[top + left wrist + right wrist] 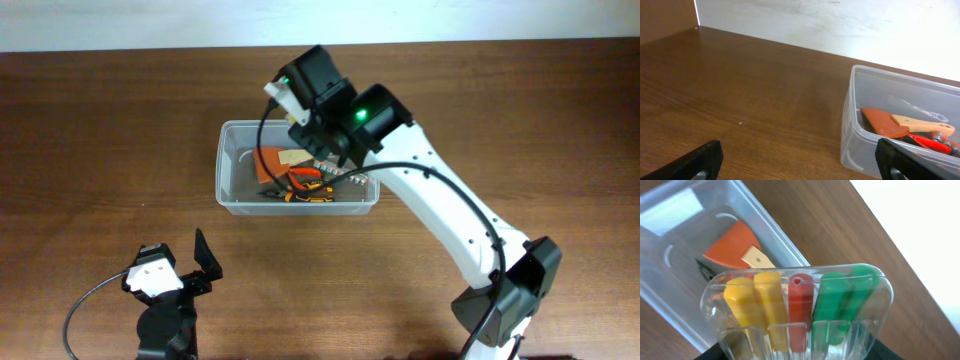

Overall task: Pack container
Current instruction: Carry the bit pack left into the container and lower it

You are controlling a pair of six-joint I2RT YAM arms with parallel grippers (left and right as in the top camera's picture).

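The clear plastic container (pixel 228 165) sits mid-table and holds an orange scraper with a wooden handle (pixel 272 162) and orange-handled pliers (pixel 308 186). It also shows in the left wrist view (pixel 855 135) and the right wrist view (pixel 670 280). My right gripper (pixel 797 352) is shut on a small clear box of coloured markers (pixel 797 307), yellow, red and green, held above the container's far right part; in the overhead view the arm (pixel 330 105) hides the box. My left gripper (pixel 180 265) is open and empty near the front left, apart from the container.
The table's far edge meets a white wall (pixel 840 25). The right arm's base (pixel 505 300) stands at the front right. Bare brown wood (pixel 90 150) lies left of the container.
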